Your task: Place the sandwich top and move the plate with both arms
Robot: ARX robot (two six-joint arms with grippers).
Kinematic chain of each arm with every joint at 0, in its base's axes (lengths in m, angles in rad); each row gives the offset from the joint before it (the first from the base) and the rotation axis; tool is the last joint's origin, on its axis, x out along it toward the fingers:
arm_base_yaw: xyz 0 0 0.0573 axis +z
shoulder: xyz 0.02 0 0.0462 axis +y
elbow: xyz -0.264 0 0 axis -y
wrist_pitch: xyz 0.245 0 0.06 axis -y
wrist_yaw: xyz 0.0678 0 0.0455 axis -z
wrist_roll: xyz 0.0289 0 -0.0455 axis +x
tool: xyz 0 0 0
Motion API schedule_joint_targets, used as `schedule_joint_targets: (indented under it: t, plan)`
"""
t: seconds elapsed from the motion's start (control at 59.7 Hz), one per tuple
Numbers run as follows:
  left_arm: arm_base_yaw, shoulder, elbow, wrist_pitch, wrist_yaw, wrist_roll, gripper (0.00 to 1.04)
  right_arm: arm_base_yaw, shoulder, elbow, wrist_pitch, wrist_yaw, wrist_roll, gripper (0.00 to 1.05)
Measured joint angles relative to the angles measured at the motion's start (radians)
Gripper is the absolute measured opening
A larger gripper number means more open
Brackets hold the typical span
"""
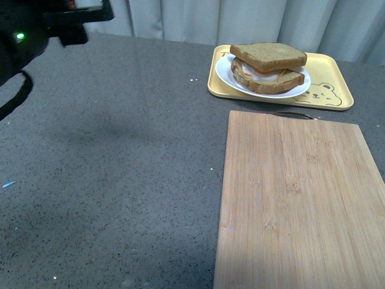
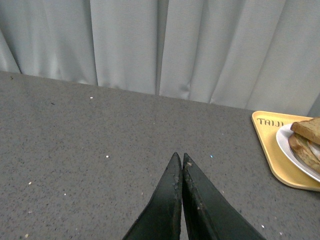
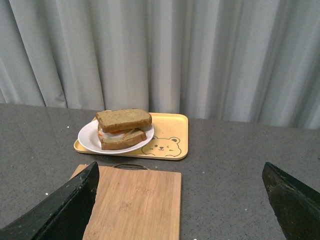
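The sandwich top (image 1: 267, 55) lies as the upper slice of a sandwich with egg showing beneath it, on the white plate (image 1: 224, 75), far right of the table. My left arm (image 1: 36, 27) is raised at the far left, well away from it. The left gripper (image 2: 181, 157) is shut and empty, pointing at bare tabletop, with the plate (image 2: 287, 145) off to one side. My right gripper (image 3: 180, 167) is open and empty, facing the sandwich top (image 3: 123, 119) and plate (image 3: 87, 137) from a distance. The right arm is out of the front view.
The plate sits on a yellow bear tray (image 1: 334, 75) near the curtain. A bamboo cutting board (image 1: 301, 205) lies in front of the tray, also seen between the right fingers as the board (image 3: 135, 202). Grey tabletop (image 1: 120, 168) spreads to the left.
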Motion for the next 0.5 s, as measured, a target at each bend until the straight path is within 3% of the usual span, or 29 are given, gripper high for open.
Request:
schedule_joint_targets:
  t: [0.318, 0.502]
  plan:
    - [0.087, -0.301, -0.262, -0.039, 0.085, 0.016, 0.04, 0.0, 0.0, 0.0, 0.0, 0.0, 0.0, 0.95]
    - [0.116, -0.518, -0.327, -0.195, 0.121, 0.019, 0.04, 0.0, 0.0, 0.0, 0.0, 0.0, 0.0, 0.95]
